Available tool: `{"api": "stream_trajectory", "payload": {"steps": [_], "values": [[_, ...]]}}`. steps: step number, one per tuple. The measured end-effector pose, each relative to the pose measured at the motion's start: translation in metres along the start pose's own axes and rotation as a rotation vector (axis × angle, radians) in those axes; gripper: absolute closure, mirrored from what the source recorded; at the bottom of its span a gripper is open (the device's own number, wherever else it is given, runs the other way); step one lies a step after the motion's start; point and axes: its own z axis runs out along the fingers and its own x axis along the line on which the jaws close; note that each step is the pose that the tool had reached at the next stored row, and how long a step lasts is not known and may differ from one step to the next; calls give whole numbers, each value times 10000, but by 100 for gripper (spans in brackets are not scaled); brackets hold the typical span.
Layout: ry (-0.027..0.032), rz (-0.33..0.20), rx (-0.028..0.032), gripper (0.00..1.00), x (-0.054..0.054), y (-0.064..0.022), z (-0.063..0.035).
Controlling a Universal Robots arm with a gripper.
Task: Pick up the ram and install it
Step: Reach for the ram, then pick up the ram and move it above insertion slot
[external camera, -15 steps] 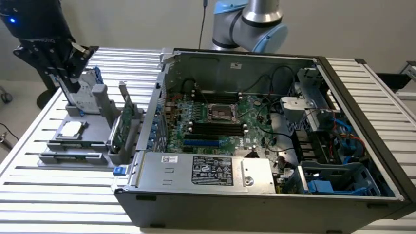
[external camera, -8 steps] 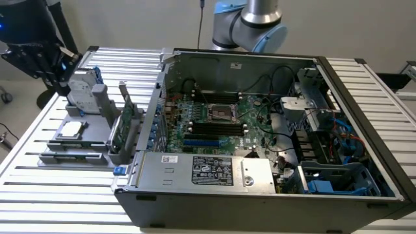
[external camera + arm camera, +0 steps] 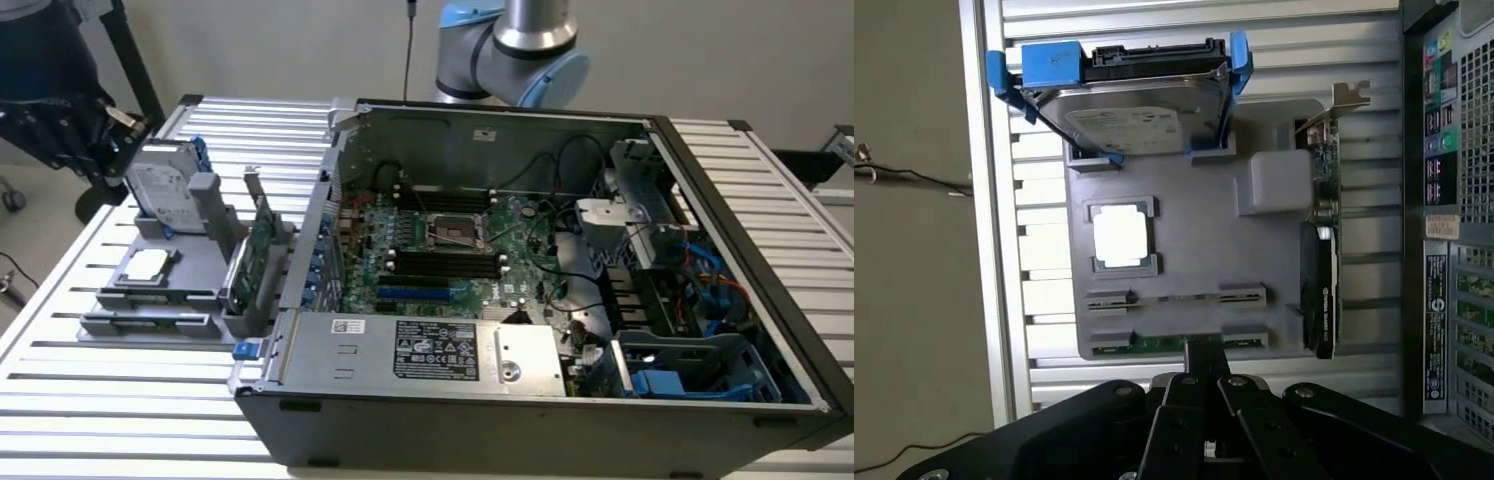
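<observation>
The ram [image 3: 1154, 343] is a thin dark-green stick lying in the end slot of a grey parts fixture [image 3: 1184, 250]. In the exterior view the ram [image 3: 150, 318] sits at the fixture's near end, on that view's left beside the open computer case [image 3: 534, 400]. My gripper [image 3: 1199, 352] is shut with nothing between its fingers. It hangs well above the fixture, its tips lined up over the ram in the wrist view. In the exterior view the dark gripper [image 3: 60, 130] is high at the far left, above the fixture. The motherboard's black memory slots [image 3: 447, 265] lie inside the case.
The fixture also holds a silver hard drive with blue rails [image 3: 1129, 110], a processor chip [image 3: 1122, 236] and an upright green expansion card with a metal bracket [image 3: 1319, 270]. Cables, a drive cage [image 3: 654, 220] and the power supply [image 3: 427, 350] crowd the case. The slatted metal table [image 3: 134, 400] surrounds everything.
</observation>
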Motion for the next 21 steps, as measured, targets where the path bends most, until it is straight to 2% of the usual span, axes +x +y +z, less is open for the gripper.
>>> {"api": "stream_trajectory", "payload": {"steps": [4, 7, 13, 17, 21], "values": [[47, -149, 12, 89, 10, -9, 18], [34, -373, 17, 89, 33, -12, 39], [56, -1175, 45, 89, 37, -14, 46], [-3, -1492, 53, 89, 38, -15, 47], [-4, -1501, 55, 89, 39, -15, 46]]}}
